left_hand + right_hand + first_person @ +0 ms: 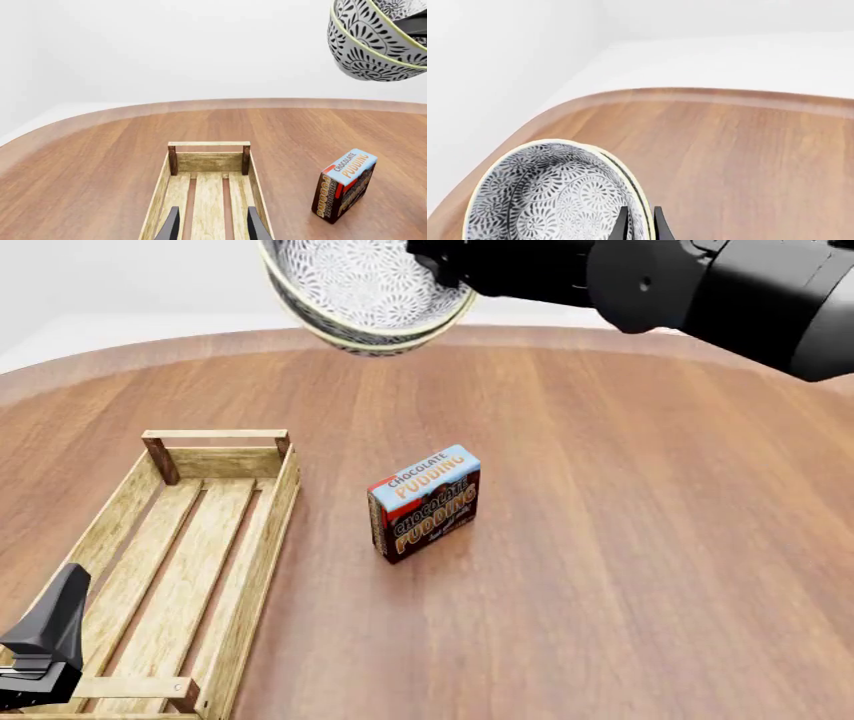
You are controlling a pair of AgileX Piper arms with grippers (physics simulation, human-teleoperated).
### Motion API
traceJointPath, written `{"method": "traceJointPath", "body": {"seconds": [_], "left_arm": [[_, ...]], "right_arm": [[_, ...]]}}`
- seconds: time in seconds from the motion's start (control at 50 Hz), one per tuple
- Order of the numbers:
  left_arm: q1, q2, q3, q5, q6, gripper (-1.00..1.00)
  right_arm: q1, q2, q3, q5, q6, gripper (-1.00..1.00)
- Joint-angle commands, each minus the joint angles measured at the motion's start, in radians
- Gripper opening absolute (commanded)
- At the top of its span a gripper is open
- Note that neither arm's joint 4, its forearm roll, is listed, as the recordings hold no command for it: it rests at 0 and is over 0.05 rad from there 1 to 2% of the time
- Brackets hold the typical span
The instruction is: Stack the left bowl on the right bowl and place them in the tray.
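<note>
The two patterned bowls hang nested and tilted high above the table's far side. The left bowl [363, 282] [547, 195] [363, 20] sits inside the right bowl [350, 338] [629, 182] [363, 62]. My right gripper [441, 265] [640, 226] is shut on their rims, one finger inside and one outside. The tray [267, 530] [208, 144] lies on the table at the near left, holding nothing. My left gripper [47, 640] [213, 227] is open, low over the tray's near end, with nothing between its fingers.
A chocolate pudding box [424, 502] [343, 185] stands upright on the wooden table [641, 540], just right of the tray. The held bowls are farther back and higher than both the box and the tray.
</note>
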Motion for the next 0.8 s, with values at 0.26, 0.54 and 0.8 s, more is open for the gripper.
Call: {"method": "traceJointPath", "body": {"seconds": [0.26, 0.54, 0.8], "left_arm": [[0.000, 0.000, 0.000, 0.000, 0.000, 1.00], [0.000, 0.000, 0.000, 0.000, 0.000, 1.00], [0.000, 0.000, 0.000, 0.000, 0.000, 1.00]], "right_arm": [[0.128, 0.242, -0.219, -0.011, 0.018, -1.00], [0.192, 0.364, -0.345, 0.011, 0.014, -1.00], [0.231, 0.437, -0.406, 0.005, 0.019, -1.00]]}}
